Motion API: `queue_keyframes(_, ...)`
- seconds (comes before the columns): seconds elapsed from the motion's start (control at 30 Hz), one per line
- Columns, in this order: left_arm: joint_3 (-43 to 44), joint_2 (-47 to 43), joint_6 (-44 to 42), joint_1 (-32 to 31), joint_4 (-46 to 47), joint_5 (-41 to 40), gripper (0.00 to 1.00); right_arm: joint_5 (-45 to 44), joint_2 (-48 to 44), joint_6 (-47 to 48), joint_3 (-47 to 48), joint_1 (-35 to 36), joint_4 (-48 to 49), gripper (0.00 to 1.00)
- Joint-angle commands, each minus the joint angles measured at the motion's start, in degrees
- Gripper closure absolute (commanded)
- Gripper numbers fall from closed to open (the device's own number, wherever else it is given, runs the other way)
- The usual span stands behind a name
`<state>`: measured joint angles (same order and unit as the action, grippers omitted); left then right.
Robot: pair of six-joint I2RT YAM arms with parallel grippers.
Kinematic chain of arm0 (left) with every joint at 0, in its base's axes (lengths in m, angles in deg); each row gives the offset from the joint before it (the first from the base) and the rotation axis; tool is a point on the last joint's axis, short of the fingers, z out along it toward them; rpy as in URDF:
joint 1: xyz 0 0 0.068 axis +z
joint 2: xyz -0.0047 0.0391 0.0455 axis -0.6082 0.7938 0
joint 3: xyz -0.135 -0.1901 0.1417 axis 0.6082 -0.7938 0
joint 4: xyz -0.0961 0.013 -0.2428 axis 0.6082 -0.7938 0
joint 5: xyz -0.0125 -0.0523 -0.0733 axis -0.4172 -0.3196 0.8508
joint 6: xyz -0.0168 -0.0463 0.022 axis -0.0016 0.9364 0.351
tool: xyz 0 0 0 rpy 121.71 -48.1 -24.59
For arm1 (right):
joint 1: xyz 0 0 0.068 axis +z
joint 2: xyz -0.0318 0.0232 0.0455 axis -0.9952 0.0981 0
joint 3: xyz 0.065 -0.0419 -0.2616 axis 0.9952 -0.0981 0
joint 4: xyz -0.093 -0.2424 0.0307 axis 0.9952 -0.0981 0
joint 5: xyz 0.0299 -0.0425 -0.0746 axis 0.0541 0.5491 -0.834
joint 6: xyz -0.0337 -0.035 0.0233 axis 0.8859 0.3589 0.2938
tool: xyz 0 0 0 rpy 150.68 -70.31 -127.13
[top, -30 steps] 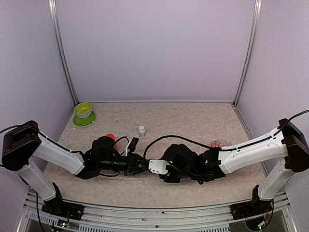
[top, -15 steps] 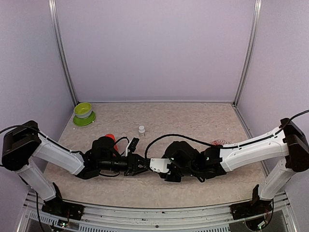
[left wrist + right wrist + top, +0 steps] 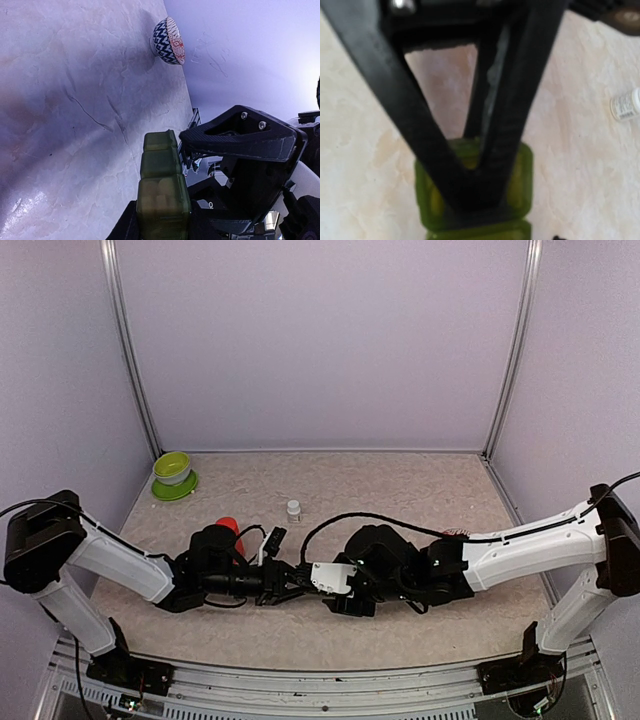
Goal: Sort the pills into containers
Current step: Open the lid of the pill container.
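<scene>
We hold the containers in our left hand; right hand has just moved in over them, width unclear, lids probably next

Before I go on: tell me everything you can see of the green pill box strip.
The pill box strip is three small square cells joined in a row, of translucent olive-green plastic with rounded corners. Pale lumps show through the nearest cell; the others are unclear. The left gripper clamps its near end, so it juts out lengthwise. The right gripper has a black finger at the far cell; contact is unclear.
</scene>
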<state>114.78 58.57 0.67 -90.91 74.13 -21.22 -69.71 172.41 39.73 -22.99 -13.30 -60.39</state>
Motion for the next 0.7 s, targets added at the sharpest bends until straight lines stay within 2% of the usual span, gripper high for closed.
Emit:
queue_keyframes(0.0,-0.71,0.27,-1.05,0.08,0.65,-0.58,0.74,1.83,-1.82,-0.4,1.26,-0.4,0.19,0.36)
queue_keyframes(0.1,-0.84,0.06,-0.52,0.18,1.08,-0.59,0.74,-0.21,-1.24,1.19,0.73,-0.32,0.43,0.29)
queue_keyframes(0.27,-0.63,-0.47,-0.35,0.19,1.15,-0.34,0.74,-4.63,-0.46,2.36,-0.06,-0.32,2.38,0.23)
queue_keyframes(0.67,-0.6,-0.7,-0.32,0.1,0.95,-0.46,0.74,-1.17,0.22,3.59,-0.79,0.1,1.81,0.29)
